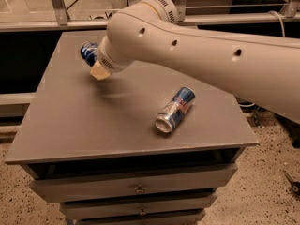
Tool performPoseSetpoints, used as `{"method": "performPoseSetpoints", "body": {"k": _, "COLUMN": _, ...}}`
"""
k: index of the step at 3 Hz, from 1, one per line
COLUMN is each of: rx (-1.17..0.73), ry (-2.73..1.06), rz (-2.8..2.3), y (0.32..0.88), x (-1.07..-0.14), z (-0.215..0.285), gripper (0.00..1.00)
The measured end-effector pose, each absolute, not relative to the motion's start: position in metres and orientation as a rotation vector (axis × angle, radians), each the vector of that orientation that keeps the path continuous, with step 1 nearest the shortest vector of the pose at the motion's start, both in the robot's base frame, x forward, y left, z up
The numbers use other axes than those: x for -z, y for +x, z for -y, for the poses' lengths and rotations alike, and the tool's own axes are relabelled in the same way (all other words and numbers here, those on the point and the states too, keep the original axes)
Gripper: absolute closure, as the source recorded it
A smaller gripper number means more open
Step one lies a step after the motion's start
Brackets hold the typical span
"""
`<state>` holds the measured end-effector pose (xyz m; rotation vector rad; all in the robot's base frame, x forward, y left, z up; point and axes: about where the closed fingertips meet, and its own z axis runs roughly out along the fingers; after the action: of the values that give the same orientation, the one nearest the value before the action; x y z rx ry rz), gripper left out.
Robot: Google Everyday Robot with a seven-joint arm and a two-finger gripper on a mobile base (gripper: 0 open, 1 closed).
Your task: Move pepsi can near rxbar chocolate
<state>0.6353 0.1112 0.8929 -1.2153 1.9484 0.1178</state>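
The pepsi can (87,51), dark blue with white marks, is at the back left of the grey table top (70,121), lying tilted in my gripper (94,61). The gripper is shut on the can. One beige fingertip (99,72) shows just below the can, while the other finger is hidden behind my large white arm (197,55). The arm reaches in from the right across the back of the table. The rxbar chocolate is not in view; the arm may cover it.
A slimmer blue-and-silver can with red marks (175,109) lies on its side right of the table's middle, near the front. The table is a cabinet with drawers (138,189) below. A railing (56,25) runs behind it, and speckled floor lies around it.
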Motion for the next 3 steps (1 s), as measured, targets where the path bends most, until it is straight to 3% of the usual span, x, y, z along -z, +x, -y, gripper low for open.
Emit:
{"method": "performPoseSetpoints", "body": {"k": 2, "rx": 0.193, "ry": -0.953, "rz": -2.056, "y": 0.677, "x": -0.901, "z": 0.064, "gripper": 1.00}}
{"method": "performPoseSetpoints", "body": {"k": 3, "rx": 0.242, "ry": -0.885, "rz": -2.069, "y": 0.708, "x": -0.899, "z": 0.125, "gripper": 1.00}}
